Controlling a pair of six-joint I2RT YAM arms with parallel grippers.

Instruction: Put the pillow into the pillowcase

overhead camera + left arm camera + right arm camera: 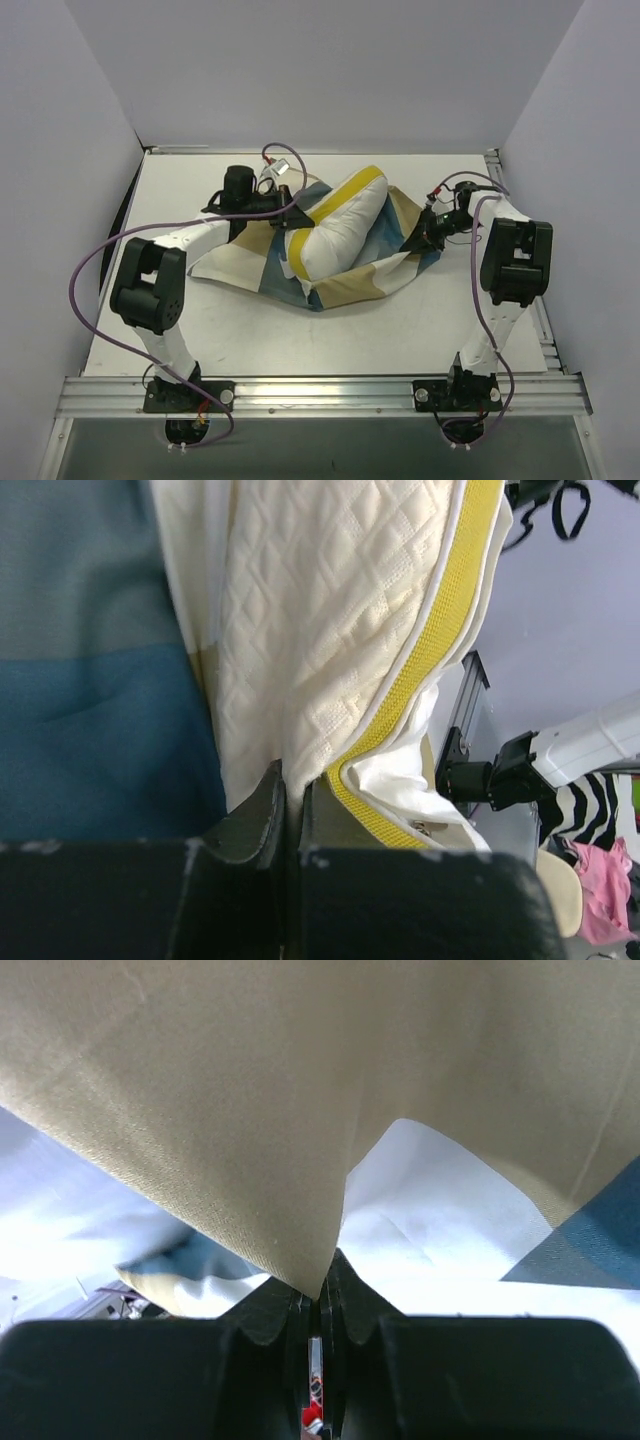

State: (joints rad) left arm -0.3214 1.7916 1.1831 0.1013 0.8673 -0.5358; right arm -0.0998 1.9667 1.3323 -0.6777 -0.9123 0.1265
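The cream pillow (340, 232) with its yellow band lies slanted mid-table, its lower half on and partly inside the blue, tan and white checked pillowcase (355, 285). My left gripper (284, 214) is at the pillow's left end. In the left wrist view it (292, 792) is shut on the quilted pillow (320, 630) beside the yellow piping, with the pillowcase's blue cloth (90, 730) to the left. My right gripper (420, 240) is at the pillowcase's right edge. In the right wrist view it (322, 1298) is shut on a tan fold of the pillowcase (250, 1110).
White walls enclose the table (200, 320) on three sides. An aluminium rail (320, 392) with both arm bases runs along the near edge. In the left wrist view the right arm (590, 745) shows beyond the pillow, with striped and pink items (600, 860) off the table.
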